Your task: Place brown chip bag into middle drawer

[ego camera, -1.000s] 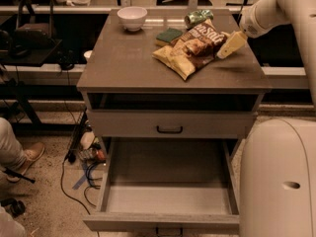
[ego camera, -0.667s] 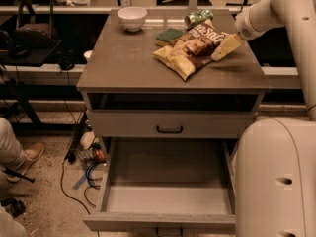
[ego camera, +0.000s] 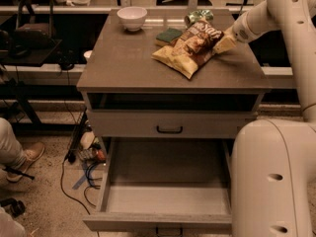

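The bag (ego camera: pixel 190 48) lies flat on the worktop (ego camera: pixel 123 63), towards the back right. Its lower corner points at the front edge but stops short of it. The gripper (ego camera: pixel 224 43) sits low at the bag's right edge and touches it. I cannot tell how far open it is, or whether it has hold of the bag. The arm (ego camera: pixel 291 14) reaches in from the right, over the worktop's right edge.

A sponge (ego camera: pixel 169 34) lies just behind the bag on the left and a can (ego camera: pixel 197 17) sits at the back edge. A bowl (ego camera: pixel 132 18) stands apart at the back left. The left and front of the worktop are bare.

Below, the upper drawer front (ego camera: pixel 169 129) is shut. The middle drawer (ego camera: pixel 163 167) is pulled well out, its floor bare from wall to wall. The robot's arm comes in front of the drawer's right side and hides its right front corner. Cables (ego camera: pixel 81 181) lie on the floor to the left.
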Action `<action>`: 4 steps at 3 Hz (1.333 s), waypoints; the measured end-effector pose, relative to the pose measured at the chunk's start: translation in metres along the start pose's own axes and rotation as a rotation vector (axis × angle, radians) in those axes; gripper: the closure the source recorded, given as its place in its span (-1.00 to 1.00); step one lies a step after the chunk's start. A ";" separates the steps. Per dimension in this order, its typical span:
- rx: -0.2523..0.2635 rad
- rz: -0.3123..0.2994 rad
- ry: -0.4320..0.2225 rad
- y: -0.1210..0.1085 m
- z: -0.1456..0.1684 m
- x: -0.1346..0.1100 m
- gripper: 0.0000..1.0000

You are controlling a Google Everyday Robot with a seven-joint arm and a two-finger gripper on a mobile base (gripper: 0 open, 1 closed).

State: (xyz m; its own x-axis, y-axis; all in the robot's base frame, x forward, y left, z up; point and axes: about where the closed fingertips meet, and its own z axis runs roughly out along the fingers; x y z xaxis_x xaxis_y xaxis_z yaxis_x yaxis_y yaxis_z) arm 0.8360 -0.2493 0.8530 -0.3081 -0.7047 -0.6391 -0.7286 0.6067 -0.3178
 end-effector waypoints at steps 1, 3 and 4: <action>0.021 0.006 0.034 -0.003 -0.015 -0.002 0.44; 0.140 0.062 0.059 -0.012 -0.096 -0.010 1.00; 0.173 0.068 0.103 0.025 -0.171 -0.004 1.00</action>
State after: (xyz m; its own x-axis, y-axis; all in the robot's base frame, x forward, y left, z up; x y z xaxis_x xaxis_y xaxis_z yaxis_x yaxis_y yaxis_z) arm 0.7149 -0.2942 0.9675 -0.4201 -0.6885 -0.5912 -0.5910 0.7019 -0.3975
